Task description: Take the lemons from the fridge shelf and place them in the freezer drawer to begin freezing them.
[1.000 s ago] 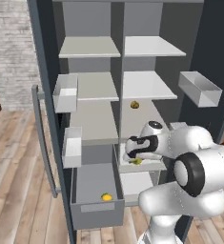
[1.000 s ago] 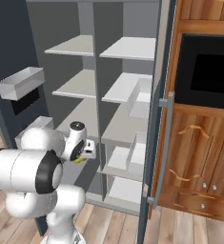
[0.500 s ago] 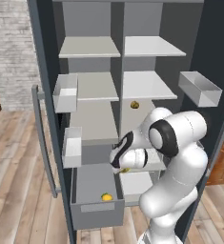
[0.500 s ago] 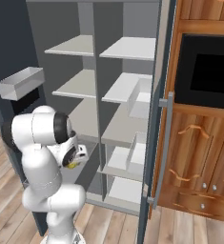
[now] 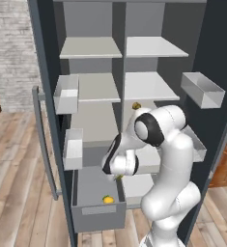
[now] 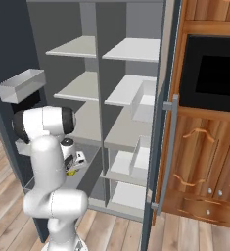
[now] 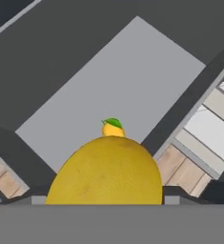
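Since swinging left, gripper (image 5: pixel 119 176) holds lemon (image 7: pixel 106 171) over freezer drawer (image 5: pixel 96 210).

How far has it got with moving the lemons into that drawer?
One lemon already lies in the open freezer drawer. A second lemon is in the gripper, held above the drawer and not yet let go. A brown object sits on the fridge shelf behind the arm.

Base views flank fridge (image 5: pixel 124 29), hand view downward
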